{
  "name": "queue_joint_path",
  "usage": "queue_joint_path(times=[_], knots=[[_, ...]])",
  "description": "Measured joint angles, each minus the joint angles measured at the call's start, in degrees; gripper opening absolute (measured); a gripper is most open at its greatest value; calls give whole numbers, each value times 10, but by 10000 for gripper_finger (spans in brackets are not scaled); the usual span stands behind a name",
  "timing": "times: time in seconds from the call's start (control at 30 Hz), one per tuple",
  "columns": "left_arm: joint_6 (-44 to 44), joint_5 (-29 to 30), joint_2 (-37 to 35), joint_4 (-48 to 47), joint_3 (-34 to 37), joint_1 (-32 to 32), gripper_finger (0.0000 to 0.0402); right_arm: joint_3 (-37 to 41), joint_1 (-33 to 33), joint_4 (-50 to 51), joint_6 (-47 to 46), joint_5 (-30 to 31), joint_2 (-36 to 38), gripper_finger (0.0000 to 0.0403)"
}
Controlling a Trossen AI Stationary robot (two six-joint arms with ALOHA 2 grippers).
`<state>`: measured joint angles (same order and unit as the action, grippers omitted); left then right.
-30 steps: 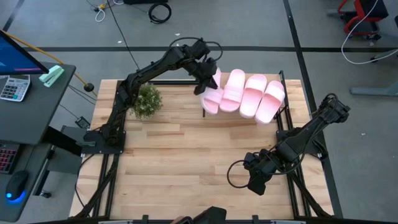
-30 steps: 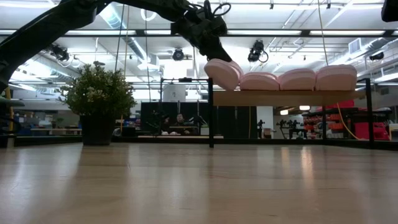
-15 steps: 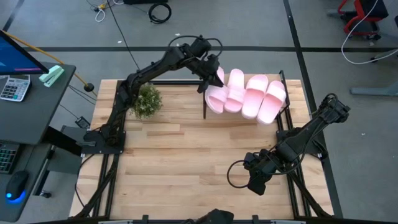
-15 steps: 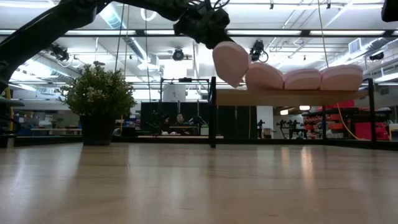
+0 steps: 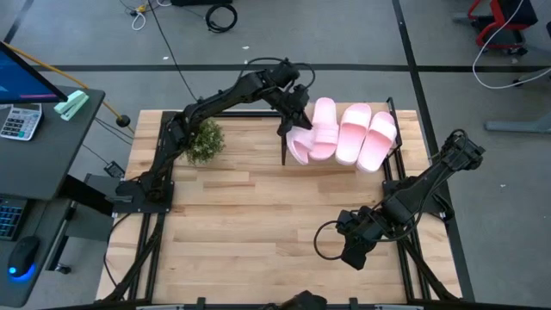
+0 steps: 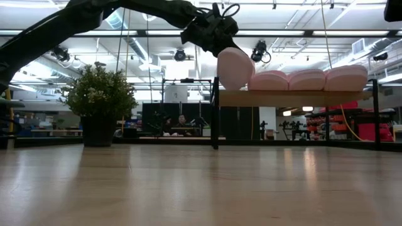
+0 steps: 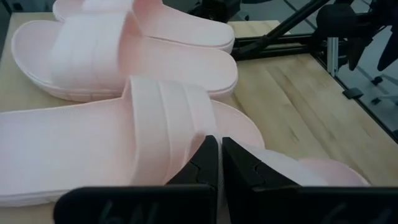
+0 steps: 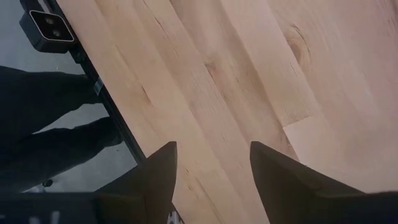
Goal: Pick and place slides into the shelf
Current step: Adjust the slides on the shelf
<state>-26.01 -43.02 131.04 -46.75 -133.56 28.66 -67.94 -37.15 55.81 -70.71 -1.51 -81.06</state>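
Four pale pink slides are on the shelf (image 6: 295,98) at the table's far right. Three lie flat side by side (image 5: 353,133) (image 6: 308,80). The leftmost slide (image 5: 299,146) (image 6: 233,68) stands steeply tilted at the shelf's left end, leaning toward its neighbour (image 7: 155,118). My left gripper (image 5: 293,116) (image 6: 220,39) (image 7: 219,149) is shut at this slide's upper, far end. Over the bare tabletop near the front right, my right gripper (image 5: 355,254) (image 8: 211,168) stands open with nothing between its fingers. My left gripper meets the leftmost slide at its far, upper end (image 6: 225,51), slanting down from the far left. The shut fingers (image 7: 208,158) hide the place of contact, so the part and the kind of hold cannot be told. The slide's lower end rests at the shelf board.
A potted plant (image 5: 202,139) (image 6: 100,103) stands on the table's far left. The shelf's thin black uprights (image 6: 213,113) (image 6: 374,113) rise at its two ends. The wide plank tabletop (image 5: 250,215) stretches between the arms.
My left gripper has moved toward the table's right edge, tipping further downward. The leftmost slide has gone with it: it was less steeply tilted at the shelf's left end, and now stands steeply tilted against the second slide.
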Motion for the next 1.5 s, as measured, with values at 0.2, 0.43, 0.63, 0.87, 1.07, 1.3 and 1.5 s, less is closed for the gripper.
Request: queue_joint_path(times=[0.2,0.43,0.63,0.87,1.07,1.3,1.5], knots=[[0,9,-21,-28,2,24,10,0,0,0,1,0,0,208],[-18,12,-40,-103,1,59,10,0,0,-2,3,21,0,208],[-31,9,-42,-130,1,68,9,0,0,-2,4,23,0,208],[-24,-20,-47,-63,1,68,9,0,0,-2,4,23,0,208],[-12,-20,-47,-5,1,68,9,0,0,-2,4,23,0,208],[-8,-19,-43,0,5,72,9,0,0,-2,-1,23,0,208],[14,-72,-43,2,9,71,9,0,0,-2,-2,24,0,208]])
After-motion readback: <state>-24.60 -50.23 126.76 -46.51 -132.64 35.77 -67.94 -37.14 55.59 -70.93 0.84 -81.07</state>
